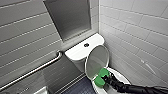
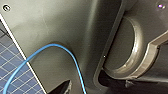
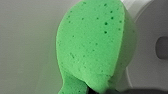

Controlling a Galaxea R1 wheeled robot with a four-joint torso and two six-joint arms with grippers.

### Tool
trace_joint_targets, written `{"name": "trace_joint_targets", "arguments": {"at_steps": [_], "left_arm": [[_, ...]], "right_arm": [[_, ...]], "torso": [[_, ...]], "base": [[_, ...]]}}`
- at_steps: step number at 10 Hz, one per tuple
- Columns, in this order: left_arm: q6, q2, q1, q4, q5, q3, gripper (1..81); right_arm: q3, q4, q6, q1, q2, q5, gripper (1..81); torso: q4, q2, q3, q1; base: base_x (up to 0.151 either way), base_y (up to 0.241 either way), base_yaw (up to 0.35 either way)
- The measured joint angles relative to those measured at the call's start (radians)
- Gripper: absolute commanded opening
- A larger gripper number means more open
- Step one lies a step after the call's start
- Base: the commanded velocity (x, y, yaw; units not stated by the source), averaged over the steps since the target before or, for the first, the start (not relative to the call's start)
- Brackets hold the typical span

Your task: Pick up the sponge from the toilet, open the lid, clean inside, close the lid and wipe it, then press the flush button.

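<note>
Green sponge (image 1: 102, 78) sits at the front of the toilet (image 1: 121, 76), just over the bowl opening and right by the lower edge of the raised lid (image 1: 97, 58). Right claw (image 1: 106, 80) is clenched on the sponge, w/ the black right arm (image 1: 135, 88) coming in low from the right side of the head view. Lid stands upright-ish, tilted back toward the tank, greyish hollow underside facing the arm. Can't tell if the sponge touches lid or bowl.

Right wrist view: sponge (image 3: 95, 47) up close, porous, pinched at one end where a bit of dark claw shows, white glossy ceramic behind it.

Tank top (image 1: 78, 53) is flat, white, w/ the small dark flush button (image 1: 86, 45) at its centre, well apart from the sponge.

Metal grab bar (image 1: 32, 71) runs at a slant along the wall to the left of the tank. White wall tiles (image 1: 135, 25) on both sides, a grey recess (image 1: 70, 17) above the tank. Floor (image 1: 80, 88) is dark blue small tile.

Left wrist view: grey robot body, a thin blue cable (image 2: 62, 50) looping across it, same blue floor at the edge.
</note>
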Motion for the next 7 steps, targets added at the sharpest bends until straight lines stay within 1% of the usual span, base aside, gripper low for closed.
{"name": "trace_joint_targets", "arguments": {"at_steps": [1, 3, 5, 6, 7], "left_arm": [[0.000, 0.000, 0.000, 0.000, 0.001, 0.000, 81.1], [0.000, 0.000, 0.000, 0.000, 0.000, 0.000, 81.1], [0.000, 0.000, 0.000, 0.000, 0.000, 0.000, 81.1], [0.000, 0.000, 0.000, 0.000, 0.000, 0.000, 81.1], [0.000, 0.000, 0.000, 0.000, 0.001, 0.000, 81.1]], "right_arm": [[-0.063, 0.004, -0.001, -0.007, 0.028, -0.031, 1.0], [-0.131, -0.004, -0.003, -0.027, 0.063, -0.048, 1.0], [-0.132, -0.048, -0.004, -0.062, 0.063, -0.047, 1.0], [-0.106, -0.080, -0.004, -0.081, 0.060, -0.022, 1.0], [-0.058, -0.094, -0.004, -0.099, 0.047, -0.014, 1.0]], "torso": [[0.000, 0.000, 0.000, 0.000], [0.000, 0.000, 0.000, 0.000], [0.000, 0.000, 0.000, 0.000], [0.000, 0.000, 0.000, 0.000], [0.000, 0.000, 0.000, 0.000]], "base": [[0.000, 0.000, 0.000], [0.000, 0.000, 0.000], [0.000, 0.000, 0.000], [0.000, 0.000, 0.000], [0.000, 0.000, 0.000]]}}
